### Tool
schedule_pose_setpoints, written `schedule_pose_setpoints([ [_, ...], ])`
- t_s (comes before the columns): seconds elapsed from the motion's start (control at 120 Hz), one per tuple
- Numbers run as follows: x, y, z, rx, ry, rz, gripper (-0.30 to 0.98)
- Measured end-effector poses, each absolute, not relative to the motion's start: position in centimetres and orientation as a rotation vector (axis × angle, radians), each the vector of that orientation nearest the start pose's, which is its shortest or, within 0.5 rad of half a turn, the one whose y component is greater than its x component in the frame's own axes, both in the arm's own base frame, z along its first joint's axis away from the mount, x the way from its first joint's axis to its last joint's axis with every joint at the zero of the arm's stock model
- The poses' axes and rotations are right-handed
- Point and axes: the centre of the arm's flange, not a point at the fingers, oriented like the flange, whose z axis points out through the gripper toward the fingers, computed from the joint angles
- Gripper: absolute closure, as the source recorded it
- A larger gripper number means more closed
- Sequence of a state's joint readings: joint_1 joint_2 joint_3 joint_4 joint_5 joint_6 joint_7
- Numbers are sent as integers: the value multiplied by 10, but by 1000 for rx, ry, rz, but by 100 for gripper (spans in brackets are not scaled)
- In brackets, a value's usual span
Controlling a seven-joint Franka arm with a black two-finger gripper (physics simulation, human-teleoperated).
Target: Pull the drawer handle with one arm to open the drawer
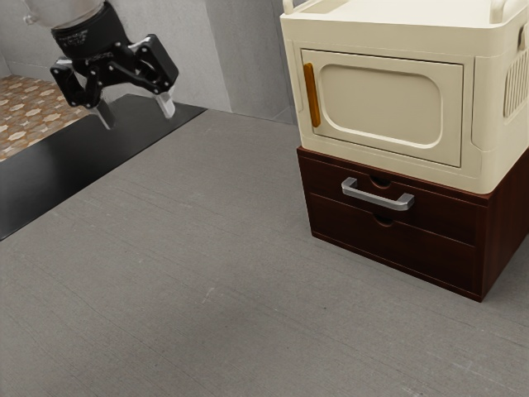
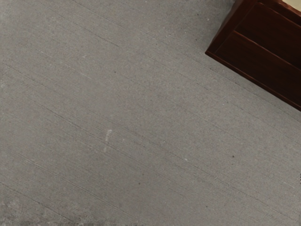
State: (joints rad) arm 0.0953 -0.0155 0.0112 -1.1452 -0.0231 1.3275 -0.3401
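The table top [image 1: 190,273] is grey, with thin lines running along it, and a flat black panel [image 1: 66,169] lies at the exterior view's left. Behind it are a grey wall [image 1: 244,50] and a floor of brown and white pattern [image 1: 29,107].

The arm [image 1: 62,10] enters from the exterior view's upper left. At its end the black gripper [image 1: 138,116] hangs above the panel, tilted a little, with its fingers [image 1: 167,105] directed downward. These fingers are spread, with a free gap between the two pale tips, and nothing is pinched there.

The silver drawer handle [image 1: 376,198] is well apart from the gripper, toward the exterior view's right. It is fixed on the upper drawer [image 1: 442,213] of a dark red-brown wooden unit [image 1: 504,236]; this drawer looks closed, its front level with the frame. On top of the unit stands a cream cabinet [image 1: 471,169], its door [image 1: 380,103] shut and bearing an upright orange grip [image 1: 312,94]. In the wrist view, a lower corner of the wooden unit meets the grey surface.
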Motion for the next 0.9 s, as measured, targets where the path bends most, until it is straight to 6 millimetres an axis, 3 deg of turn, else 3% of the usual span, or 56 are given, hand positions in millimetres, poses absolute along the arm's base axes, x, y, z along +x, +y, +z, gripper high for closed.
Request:
schedule_pose_setpoints([
  [0.167,494,55,799,-2973,-1182,-279,0],
  [0.358,515,49,779,-2819,-1546,-220,0],
  [0.458,524,34,773,-2769,-1660,-224,0],
  [0.742,539,-36,710,-2727,-1821,-226,0],
  [0.9,555,-38,690,-2683,-1967,-311,0],
])
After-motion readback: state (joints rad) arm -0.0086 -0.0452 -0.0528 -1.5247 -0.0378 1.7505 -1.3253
